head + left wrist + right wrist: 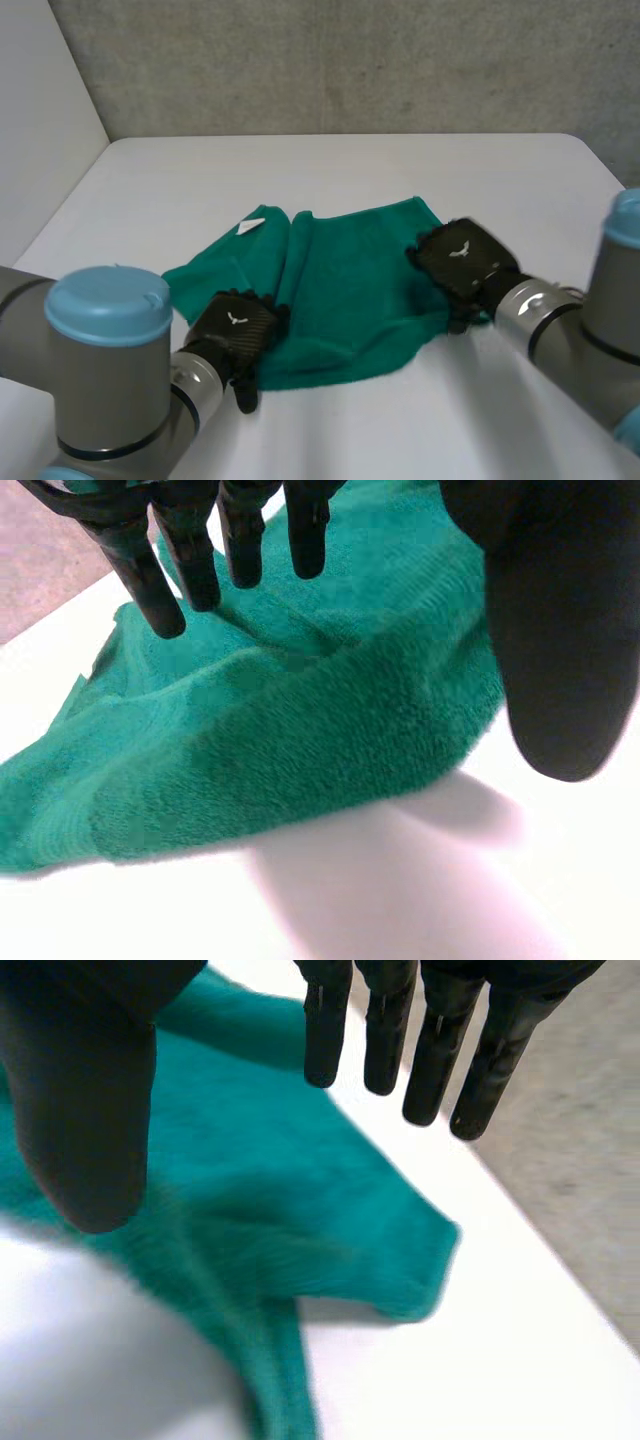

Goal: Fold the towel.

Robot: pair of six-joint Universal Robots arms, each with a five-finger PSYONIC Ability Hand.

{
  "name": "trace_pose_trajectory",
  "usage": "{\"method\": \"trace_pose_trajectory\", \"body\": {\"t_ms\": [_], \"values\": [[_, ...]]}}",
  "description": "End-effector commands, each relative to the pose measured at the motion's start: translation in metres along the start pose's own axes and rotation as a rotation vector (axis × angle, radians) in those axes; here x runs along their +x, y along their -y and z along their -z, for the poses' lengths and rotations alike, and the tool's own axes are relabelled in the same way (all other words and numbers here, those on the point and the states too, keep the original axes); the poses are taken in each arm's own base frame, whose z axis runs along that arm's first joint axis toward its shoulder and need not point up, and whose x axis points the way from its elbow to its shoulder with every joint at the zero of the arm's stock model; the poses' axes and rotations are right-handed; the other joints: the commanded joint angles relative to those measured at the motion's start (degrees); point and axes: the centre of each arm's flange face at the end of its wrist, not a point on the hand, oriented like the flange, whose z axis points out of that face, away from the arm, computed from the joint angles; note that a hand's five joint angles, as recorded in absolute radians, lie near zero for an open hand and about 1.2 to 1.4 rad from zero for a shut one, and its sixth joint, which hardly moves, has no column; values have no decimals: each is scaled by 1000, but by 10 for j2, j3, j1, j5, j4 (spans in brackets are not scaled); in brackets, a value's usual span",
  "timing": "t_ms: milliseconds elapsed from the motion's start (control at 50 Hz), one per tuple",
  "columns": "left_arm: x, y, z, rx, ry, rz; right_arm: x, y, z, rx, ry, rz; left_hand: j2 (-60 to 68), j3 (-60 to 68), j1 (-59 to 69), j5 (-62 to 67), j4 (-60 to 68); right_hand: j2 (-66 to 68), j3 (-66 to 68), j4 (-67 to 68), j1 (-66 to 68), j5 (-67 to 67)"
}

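Green terry towel (345, 290) lies rumpled and partly doubled over itself near the middle of the white table (400, 165). A soft ridge runs through it from about 12 to 6 o'clock, and a small white tag (250, 226) shows at its 10 o'clock corner. The robot's left hand (238, 330) sits at the towel's 7 o'clock edge, palm down over the cloth. In its wrist view the fingers (165, 590) hang straight and a little spread above the pile, with the thumb (560, 640) well apart from them and nothing pinched. The right hand (462, 258) is at the towel's 3 o'clock edge, back upward. Its wrist view shows the fingers (435, 1060) straight and side by side over a towel corner and the bare table, the thumb (90, 1110) held wide above the cloth and gripping nothing. Whether either hand's fingertips touch the towel I cannot tell. A grey wall (350, 60) stands beyond the table at 12 o'clock.
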Motion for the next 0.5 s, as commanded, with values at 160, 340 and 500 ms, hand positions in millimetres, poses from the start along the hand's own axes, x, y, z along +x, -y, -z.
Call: {"method": "trace_pose_trajectory", "body": {"t_ms": [160,340,500], "values": [[-84,51,-12,153,191,87,62,0,15,-51,-149,-248,-15,-18,-11,-22,-14,-62,-62,-60,-35,-60],[-114,42,-35,153,119,116,52,-25,6,-185,-78,-370,1,-2,6,-5,3,-28,-28,-26,-1,-26],[-121,24,-66,117,21,89,52,-43,0,-208,-101,-466,70,67,75,64,72,15,16,18,43,18]]}}
